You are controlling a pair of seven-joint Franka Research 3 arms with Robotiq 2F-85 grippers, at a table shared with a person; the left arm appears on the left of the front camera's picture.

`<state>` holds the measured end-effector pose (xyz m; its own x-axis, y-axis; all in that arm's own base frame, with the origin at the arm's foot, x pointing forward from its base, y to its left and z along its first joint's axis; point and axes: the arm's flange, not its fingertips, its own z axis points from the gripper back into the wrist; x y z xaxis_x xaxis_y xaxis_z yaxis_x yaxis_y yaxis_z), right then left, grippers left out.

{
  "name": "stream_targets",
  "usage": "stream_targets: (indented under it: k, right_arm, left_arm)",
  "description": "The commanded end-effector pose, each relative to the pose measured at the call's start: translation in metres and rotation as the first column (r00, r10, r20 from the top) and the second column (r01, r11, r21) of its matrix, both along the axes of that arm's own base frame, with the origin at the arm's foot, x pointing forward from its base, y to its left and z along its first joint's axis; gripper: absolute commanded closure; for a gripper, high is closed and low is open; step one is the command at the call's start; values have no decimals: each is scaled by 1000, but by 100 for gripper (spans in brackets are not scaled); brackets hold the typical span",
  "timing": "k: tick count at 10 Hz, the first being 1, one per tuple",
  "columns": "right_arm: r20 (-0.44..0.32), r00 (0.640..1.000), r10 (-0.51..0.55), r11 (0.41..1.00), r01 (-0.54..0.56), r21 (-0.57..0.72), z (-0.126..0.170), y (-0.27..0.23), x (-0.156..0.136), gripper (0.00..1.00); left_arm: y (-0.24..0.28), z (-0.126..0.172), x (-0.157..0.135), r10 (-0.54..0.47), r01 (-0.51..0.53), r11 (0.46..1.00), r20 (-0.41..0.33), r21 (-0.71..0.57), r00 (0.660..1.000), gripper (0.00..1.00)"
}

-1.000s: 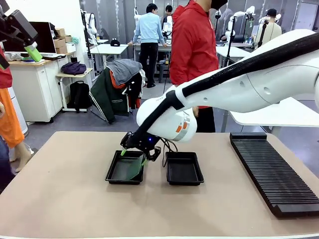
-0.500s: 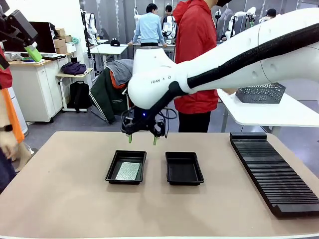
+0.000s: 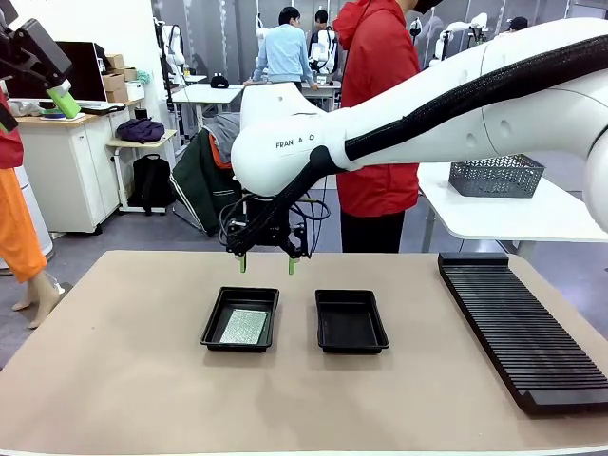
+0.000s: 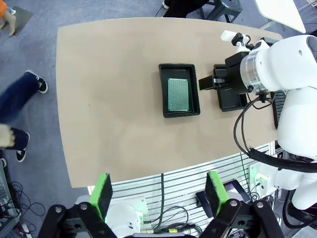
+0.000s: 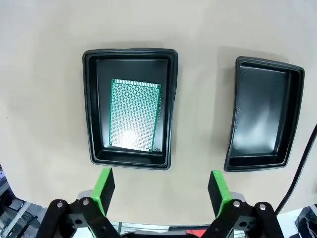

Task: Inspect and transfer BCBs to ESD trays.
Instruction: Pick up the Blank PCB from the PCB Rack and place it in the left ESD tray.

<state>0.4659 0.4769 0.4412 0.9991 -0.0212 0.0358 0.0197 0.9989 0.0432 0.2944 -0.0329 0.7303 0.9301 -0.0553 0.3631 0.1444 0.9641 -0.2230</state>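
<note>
You've got a grey floor [image 3: 123, 233] running back from your tan table [image 3: 114, 380]. Far left there's a white cabinet [image 3: 62, 176] with cardboard boxes [image 3: 116, 81] stacked by it against the white wall [image 3: 104, 24]. Next to that, a small stand [image 3: 141, 144] carries a dark bag [image 3: 141, 128], with a black backpack [image 3: 150, 182] underneath. In the middle is a heap of clothes [image 3: 228, 157]. On the right, a white table [image 3: 532, 217] holds a wire basket [image 3: 496, 176]. Farther back there's a white desk [image 3: 204, 93], evenly lit.

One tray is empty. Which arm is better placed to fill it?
Right, probably: the right tool hangs open, low near the empty tray; the left tool is high above the table.
</note>
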Motion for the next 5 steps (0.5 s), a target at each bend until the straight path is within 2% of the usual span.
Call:
stream_targets:
  k: [1, 5]
  right_arm:
    - [5, 1000, 4, 1000, -4, 1, 3, -1, -3, 0]
    - [5, 1000, 4, 1000, -4, 1, 3, -1, -3, 0]
  left_arm:
    - [0, -1, -1, 2, -2, 1000, 0, 0, 1000, 0]
    - [0, -1, -1, 2, -2, 1000, 0, 0, 1000, 0]
